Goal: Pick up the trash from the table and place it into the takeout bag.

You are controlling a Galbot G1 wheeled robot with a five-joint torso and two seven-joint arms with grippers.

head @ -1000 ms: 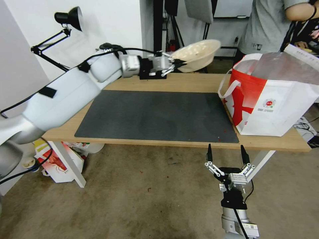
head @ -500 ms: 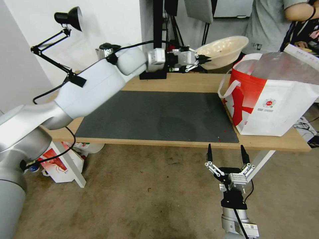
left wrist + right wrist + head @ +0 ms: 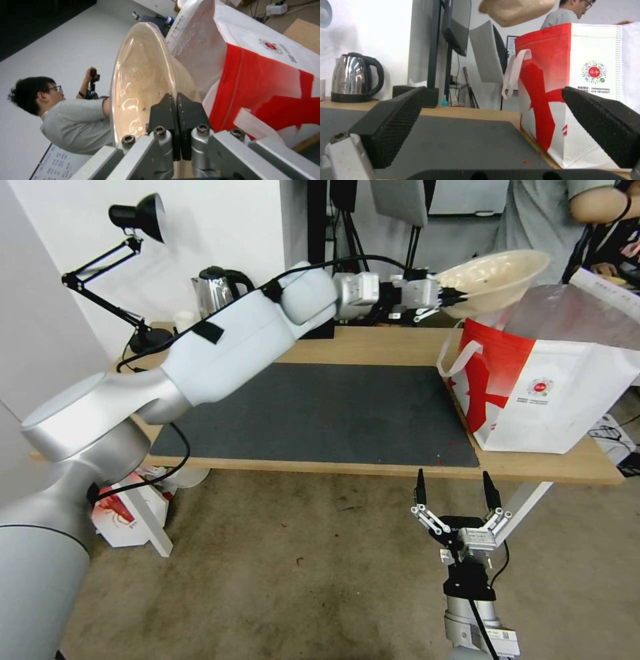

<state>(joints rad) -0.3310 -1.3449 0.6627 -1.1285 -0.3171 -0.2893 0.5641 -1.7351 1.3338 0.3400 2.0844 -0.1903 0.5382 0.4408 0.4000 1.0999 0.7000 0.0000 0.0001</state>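
Observation:
My left gripper [image 3: 453, 295] is shut on the rim of the shallow beige bowl [image 3: 497, 280], holding it tilted in the air just above the left rim of the white-and-red takeout bag [image 3: 547, 380]. In the left wrist view the black fingertips [image 3: 178, 117] pinch the bowl [image 3: 143, 75] edge, with the bag [image 3: 266, 82] right beside it. The bag stands open at the right end of the table [image 3: 373, 347]. My right gripper [image 3: 455, 490] is held open in front of the table's front edge; its view shows the bowl [image 3: 516, 10] above the bag [image 3: 573, 87].
A dark grey mat [image 3: 320, 413] covers the tabletop's middle. A steel kettle [image 3: 217, 290], a small white cup [image 3: 181, 321] and a black desk lamp [image 3: 133, 220] stand at the back left. A smaller white bag [image 3: 123, 507] sits on the floor by the left table leg.
My left arm has swung to the right with the beige bowl, from above the table's back middle to over the bag's left rim. The right arm has stayed still.

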